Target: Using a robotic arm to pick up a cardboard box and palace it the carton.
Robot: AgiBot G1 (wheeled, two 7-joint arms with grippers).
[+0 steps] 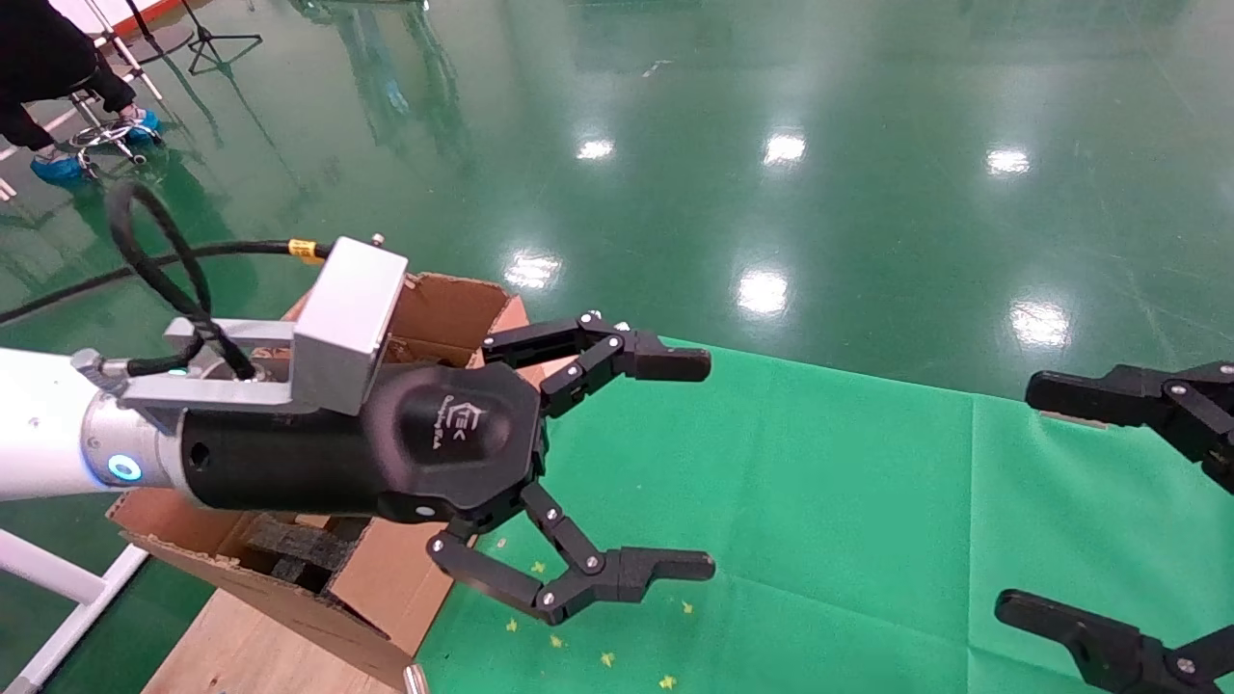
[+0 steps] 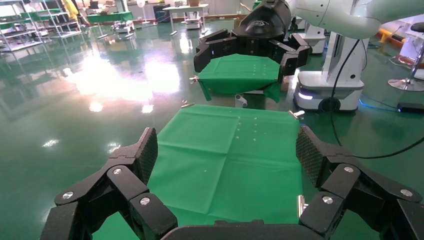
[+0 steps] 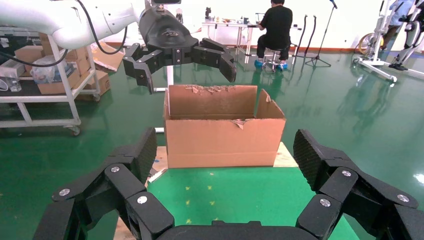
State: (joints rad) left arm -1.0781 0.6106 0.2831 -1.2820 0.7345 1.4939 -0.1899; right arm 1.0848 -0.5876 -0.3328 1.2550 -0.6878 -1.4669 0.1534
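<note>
Green cloth-covered table (image 1: 868,501), bare of any small cardboard box in all three views; location of that box not determinable. Large brown carton (image 3: 225,132) with ragged flaps at the table's left end, dark foam pieces (image 1: 299,545) inside. Left gripper (image 1: 617,463) on the white robotic arm (image 1: 39,424), raised beside the carton, fingers spread wide, nothing held. Right gripper (image 1: 1109,501) at the table's right edge, likewise wide open and empty. Likely risks: a sweep of the left arm catching the torn flaps and shoving the carton; a search with no target in sight.
</note>
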